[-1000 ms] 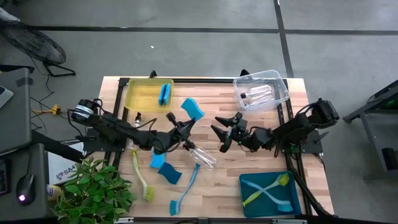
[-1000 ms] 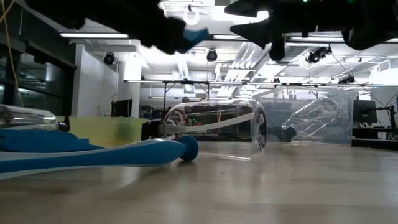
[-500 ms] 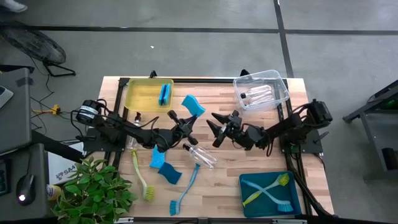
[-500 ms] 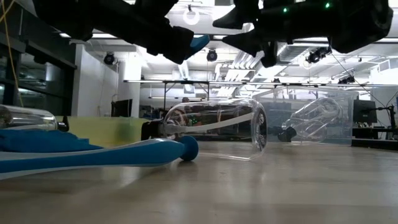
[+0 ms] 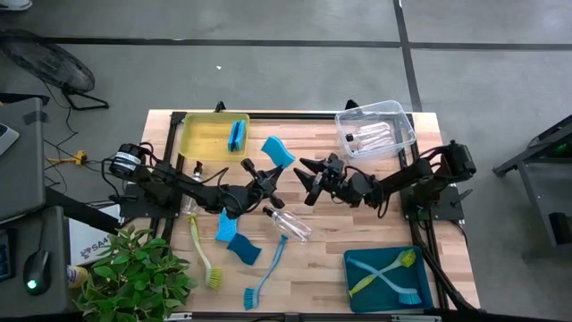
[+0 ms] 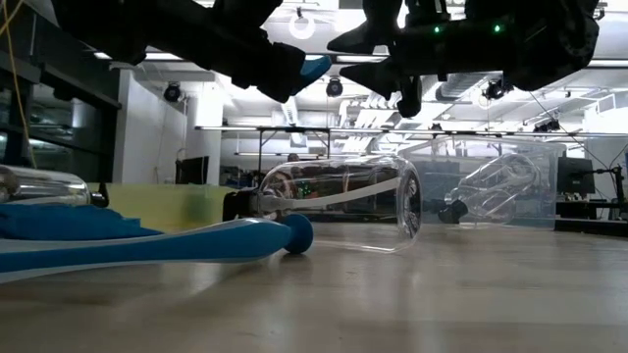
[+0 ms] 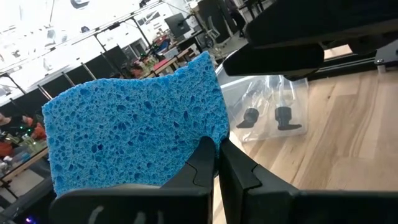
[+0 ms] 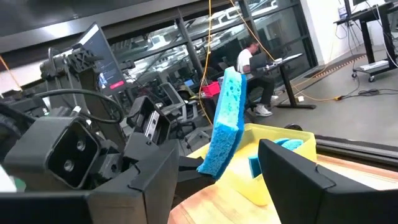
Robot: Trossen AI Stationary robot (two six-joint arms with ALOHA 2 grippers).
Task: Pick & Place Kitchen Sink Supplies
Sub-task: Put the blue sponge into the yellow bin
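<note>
- At the table's far left corner, a yellow bin holds two blue sponges on its right side.
- Near the left front edge, a yellow-green dish brush lies on the wood, with two more blue sponges just beside it and a blue dish brush angled to their right.
- Above the table's middle, the left gripper pinches a raised blue sponge by its lower edge, fingers pressed together on it; the left wrist view shows that sponge filling the frame.
- Below and right of it, a clear bottle with a black top lies on its side on the table.
- The right gripper hovers just right of the held sponge, fingers spread and empty, pointing toward it.
- At the far right corner, a clear bin contains two clear bottles.
- At the front right, a teal bin holds two crossed brushes.
</note>
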